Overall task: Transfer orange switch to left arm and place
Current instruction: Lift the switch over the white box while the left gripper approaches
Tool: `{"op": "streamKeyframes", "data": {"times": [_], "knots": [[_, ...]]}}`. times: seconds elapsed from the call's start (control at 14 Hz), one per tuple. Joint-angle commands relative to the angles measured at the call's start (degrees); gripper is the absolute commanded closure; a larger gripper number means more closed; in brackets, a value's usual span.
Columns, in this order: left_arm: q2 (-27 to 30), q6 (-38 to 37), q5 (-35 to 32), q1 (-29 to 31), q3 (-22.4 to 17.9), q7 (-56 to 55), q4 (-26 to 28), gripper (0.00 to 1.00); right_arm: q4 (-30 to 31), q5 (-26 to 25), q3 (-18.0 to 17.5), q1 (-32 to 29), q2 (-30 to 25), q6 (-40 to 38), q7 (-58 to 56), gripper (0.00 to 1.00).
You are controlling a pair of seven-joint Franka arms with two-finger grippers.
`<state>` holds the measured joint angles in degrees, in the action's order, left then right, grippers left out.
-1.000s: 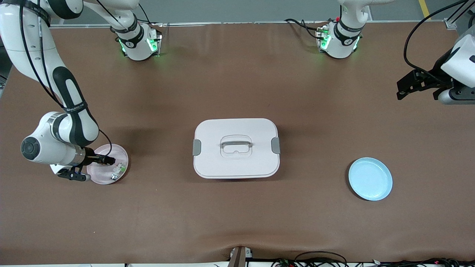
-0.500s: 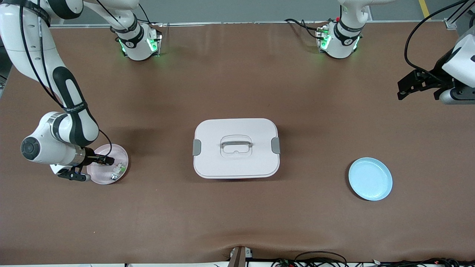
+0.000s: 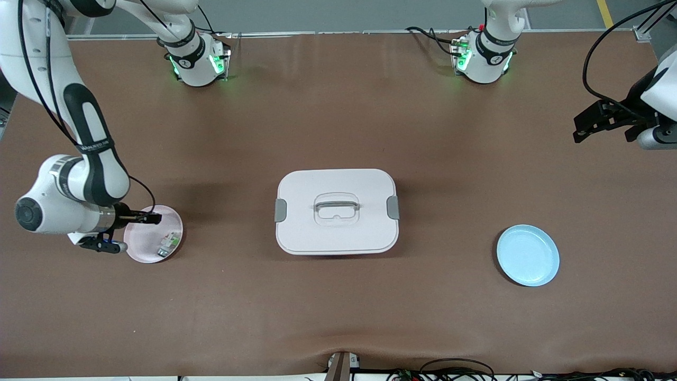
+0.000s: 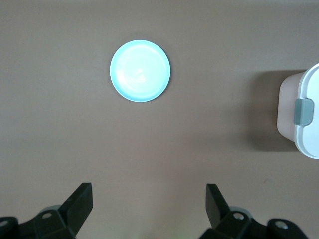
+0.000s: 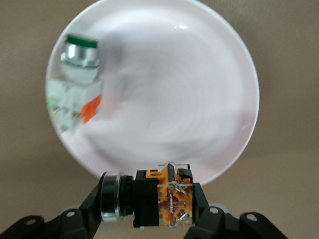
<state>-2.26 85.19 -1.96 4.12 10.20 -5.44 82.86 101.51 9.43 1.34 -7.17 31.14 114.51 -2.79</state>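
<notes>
The right hand is clenching its two fingers around the orange switch, which is lying sideways between them, with the round cap toward one side and the orange part toward the other. The hand is hanging just over the edge of the pink plate at the right arm's end of the desk. On this plate, the green and white part is lying alone, well apart from the hand. In the middle of the desk the white box is standing, with its grey handle on top and a grey latch on each side. The blue plate is lying empty toward the left arm's end of the desk. The left hand is waiting released, fingers wide, high over the desk at the left arm's end.

I think the step now is carrying the switch toward a meeting place. To do it well, the right arm is needing to rise enough and to pass clearly over or around the box, never touching the handle. The grip is looking firm, but the switch is sitting sideways, so the left hand should be taking it by the free end before the right hand is letting go.
</notes>
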Motion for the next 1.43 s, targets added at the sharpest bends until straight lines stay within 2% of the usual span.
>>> {"op": "streamKeyframes", "data": {"times": [0.0,0.14,0.43,0.71,0.93,1.21,1.36], "knots": [[1.1,-1.2,0.2,0.0,0.2,0.1,-0.2,0.00,1.0,5.9,-0.5,-0.4,-3.8,-6.6,0.5,0.78],[1.1,-1.2,0.3,0.0,0.3,0.0,-0.2,0.00,1.1,10.9,-0.5,0.4,-5.1,-10.1,1.4,0.78],[1.2,-1.2,0.3,0.0,1.0,-0.1,-0.2,0.00,0.8,21.0,-0.5,2.9,-7.3,-18.2,11.3,0.78],[1.6,-1.2,1.0,-0.3,1.0,0.0,-0.2,0.00,0.3,30.8,-0.6,6.0,-8.1,-22.5,21.2,0.79],[1.6,-0.7,1.2,-0.4,1.7,-0.1,-0.3,0.00,0.2,37.1,-0.6,8.1,-8.9,-23.1,29.1,0.79],[0.9,-0.2,1.3,-0.5,3.5,-0.2,-0.2,0.00,-0.4,48.4,-0.6,13.5,-10.2,-22.6,42.4,0.79],[0.6,1.7,2.9,-0.6,4.3,-1.3,-0.2,0.00,-1.7,50.9,-0.5,16.9,-11.1,-21.4,48.3,0.80]]}}
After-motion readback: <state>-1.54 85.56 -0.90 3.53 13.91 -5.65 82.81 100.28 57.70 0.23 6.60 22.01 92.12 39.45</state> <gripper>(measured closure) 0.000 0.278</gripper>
